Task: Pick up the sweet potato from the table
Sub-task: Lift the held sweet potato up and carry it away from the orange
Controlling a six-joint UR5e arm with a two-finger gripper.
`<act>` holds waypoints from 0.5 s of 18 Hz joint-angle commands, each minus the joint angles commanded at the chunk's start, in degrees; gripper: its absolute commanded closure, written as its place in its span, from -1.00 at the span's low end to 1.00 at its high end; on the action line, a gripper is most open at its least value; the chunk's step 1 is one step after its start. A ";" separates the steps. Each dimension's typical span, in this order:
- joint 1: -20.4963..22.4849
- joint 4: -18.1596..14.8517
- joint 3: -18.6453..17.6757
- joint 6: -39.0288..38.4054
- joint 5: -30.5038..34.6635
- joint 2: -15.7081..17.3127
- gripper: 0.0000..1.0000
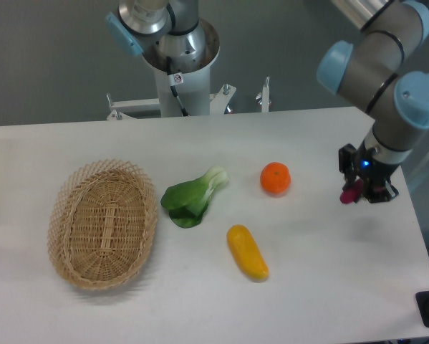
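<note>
An oval wicker basket (103, 223) lies at 9 o'clock. Just beside its right rim lies a green bok choy (193, 197), white stem pointing to 1 o'clock. A round orange (276, 178) sits at 2 o'clock from centre. A yellow oblong vegetable (247, 252) lies at 5 o'clock.

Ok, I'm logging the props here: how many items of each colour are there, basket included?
Orange: 1, the orange
Yellow: 1, the yellow vegetable
Green: 1, the bok choy
Purple-magenta: 1, the sweet potato, at the gripper
Tan: 1, the wicker basket
Total: 5
</note>
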 joint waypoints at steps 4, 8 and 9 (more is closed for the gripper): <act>-0.53 -0.09 2.56 -3.70 -0.09 -1.41 0.71; -2.11 -0.79 5.54 -9.06 0.35 -2.99 0.71; -2.37 -0.79 5.98 -10.03 0.53 -3.26 0.71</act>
